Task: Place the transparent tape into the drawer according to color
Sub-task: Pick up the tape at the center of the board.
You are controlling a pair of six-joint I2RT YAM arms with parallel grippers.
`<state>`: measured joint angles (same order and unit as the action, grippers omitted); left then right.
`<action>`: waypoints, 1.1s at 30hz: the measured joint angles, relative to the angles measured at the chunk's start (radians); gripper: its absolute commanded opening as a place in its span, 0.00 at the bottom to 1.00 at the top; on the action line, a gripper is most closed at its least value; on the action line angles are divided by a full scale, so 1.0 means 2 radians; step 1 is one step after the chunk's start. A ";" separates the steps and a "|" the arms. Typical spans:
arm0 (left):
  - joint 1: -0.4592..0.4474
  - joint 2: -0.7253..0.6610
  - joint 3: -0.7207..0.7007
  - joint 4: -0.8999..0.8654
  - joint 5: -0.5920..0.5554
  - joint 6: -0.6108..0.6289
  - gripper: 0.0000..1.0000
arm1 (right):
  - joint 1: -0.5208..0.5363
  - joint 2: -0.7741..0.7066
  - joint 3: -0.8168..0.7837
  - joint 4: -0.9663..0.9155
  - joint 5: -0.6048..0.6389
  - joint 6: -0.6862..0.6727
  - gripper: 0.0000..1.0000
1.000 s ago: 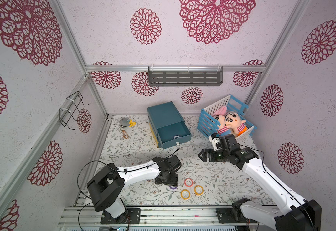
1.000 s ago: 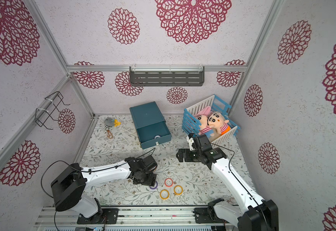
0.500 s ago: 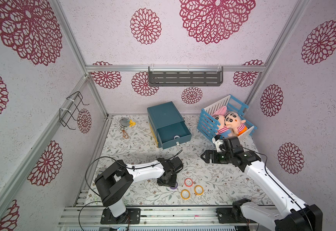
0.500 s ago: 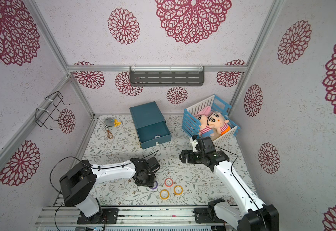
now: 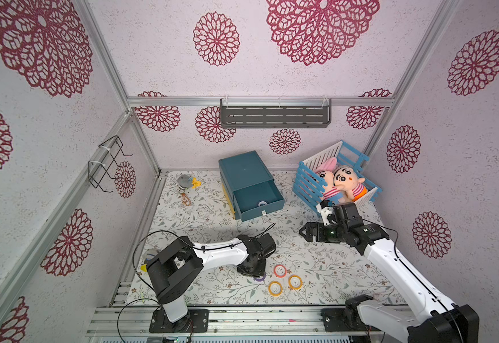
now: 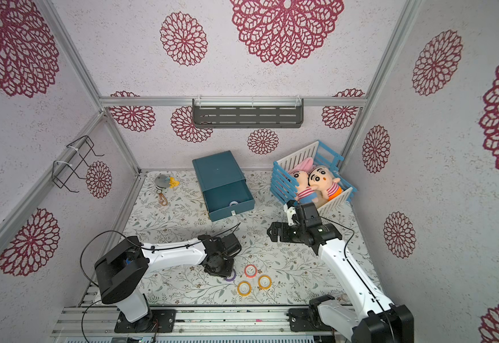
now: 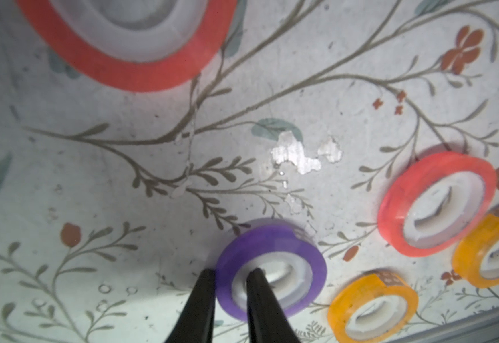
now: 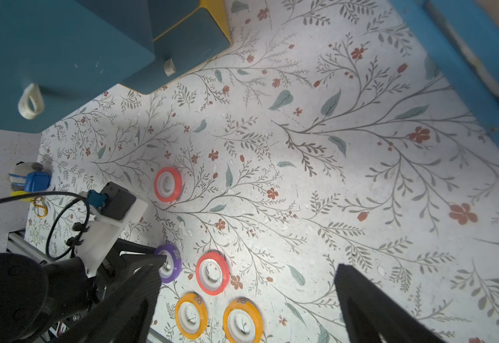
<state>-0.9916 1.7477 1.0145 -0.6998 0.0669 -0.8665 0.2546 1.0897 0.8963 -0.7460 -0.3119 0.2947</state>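
My left gripper (image 7: pixel 231 276) is shut on the purple tape roll (image 7: pixel 272 267), one finger in its whitish core and one outside its rim. The roll lies flat on the mat near the front edge (image 5: pixel 260 278). Just right of it are a red roll (image 5: pixel 280 270) and two yellow-orange rolls (image 5: pixel 275 288) (image 5: pixel 295 281). A second red roll (image 8: pixel 168 184) lies by the left wrist. The teal drawer (image 5: pixel 261 211) stands pulled out at the back, with one roll (image 5: pixel 261 203) inside. My right gripper (image 5: pixel 303 233) hovers open and empty right of centre.
A blue and white crate (image 5: pixel 304 181) with two plush dolls stands at the back right. A small plush keychain (image 5: pixel 186 182) lies at the back left. A grey shelf (image 5: pixel 275 117) hangs on the back wall and a wire rack (image 5: pixel 105 166) on the left wall.
The left jaws have closed on the purple roll's rim. The left arm's elbow has swung a little. The right arm has hardly moved.
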 measured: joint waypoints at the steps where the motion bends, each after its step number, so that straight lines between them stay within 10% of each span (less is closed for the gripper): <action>1: 0.000 0.000 0.000 0.001 0.001 0.000 0.15 | 0.000 0.000 0.000 0.000 0.000 -0.001 0.99; 7: -0.001 0.001 0.001 0.004 0.001 0.000 0.00 | -0.002 0.000 0.000 0.000 0.000 -0.003 0.99; 33: -0.008 -0.026 0.010 -0.053 -0.040 -0.001 0.00 | -0.012 -0.006 -0.001 0.002 -0.013 -0.011 0.99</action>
<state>-1.0084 1.6955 1.0348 -0.8066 -0.0135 -0.8680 0.2302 1.0786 0.8951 -0.7422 -0.3386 0.2729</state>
